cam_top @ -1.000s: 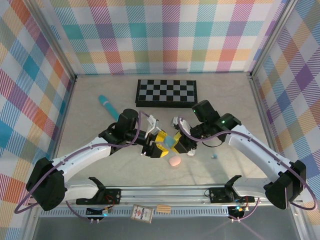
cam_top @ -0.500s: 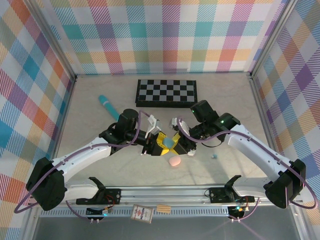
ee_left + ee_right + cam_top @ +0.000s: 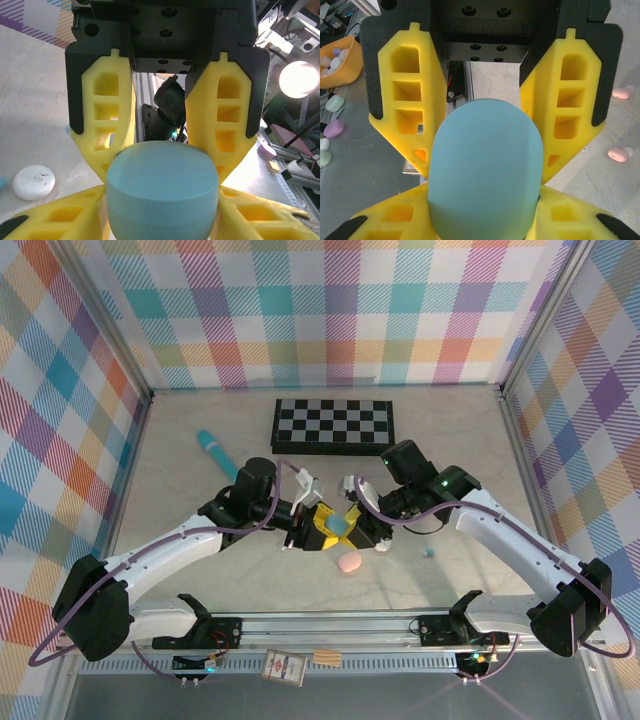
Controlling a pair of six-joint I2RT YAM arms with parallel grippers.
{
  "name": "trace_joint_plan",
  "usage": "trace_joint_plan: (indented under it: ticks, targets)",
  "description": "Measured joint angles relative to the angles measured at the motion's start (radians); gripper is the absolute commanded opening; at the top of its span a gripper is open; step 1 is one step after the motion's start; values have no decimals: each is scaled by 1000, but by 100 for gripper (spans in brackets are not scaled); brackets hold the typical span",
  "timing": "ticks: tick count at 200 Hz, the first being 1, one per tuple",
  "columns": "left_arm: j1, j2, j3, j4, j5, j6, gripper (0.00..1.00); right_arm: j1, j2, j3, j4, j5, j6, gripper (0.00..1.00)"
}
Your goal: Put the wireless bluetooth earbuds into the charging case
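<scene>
**Holding the charging case (image 3: 339,527), one earbud (image 3: 429,553) lying apart**

We see the pale blue charging case pinched lengthwise: the left gripper (image 3: 322,524) and the right gripper (image 3: 357,522) each clamp one end. The pale blue earbud lies on the table (image 3: 200,500) to their right, nearer the right arm (image 3: 500,530). We read no label.

The walls (image 3: 330,310) wore a pastel plaid of pink, teal, orange and lilac; the table (image 3: 470,450) was mottled beige. At 12 o'clock lay a black-and-white chequered board (image 3: 333,426), at 10 o'clock a teal stick (image 3: 214,452). The charging case (image 3: 339,527) at centre was plain pale blue, with a pink case (image 3: 349,562) at its 6 o'clock and a pale blue earbud (image 3: 430,553) at its 4 o'clock. Two more earbuds (image 3: 617,154) were pink. The left gripper (image 3: 318,530) and right gripper (image 3: 358,528) had yellow fingers (image 3: 107,115) on black mounts; the arms (image 3: 170,550) were white, their cables (image 3: 395,524) purple.
</scene>
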Motion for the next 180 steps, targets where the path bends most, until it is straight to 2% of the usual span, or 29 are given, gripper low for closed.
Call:
trace_joint_plan:
  ticks: [54,94,112,151,180]
  targets:
    - [0,0,-4,5,3,-6,29,0,-7,-2,-4,11,-2,27]
    - [0,-3,-11,28,3,3,27,0,-19,-5,3,21,-1,46]
    - [0,-3,-11,43,3,16,27,1,-25,-6,14,26,-3,50]
    - [0,-8,-14,77,-2,36,27,2,-51,-10,31,40,-2,50]
    - [0,-8,-18,99,-6,37,27,2,-56,-10,40,55,-1,44]
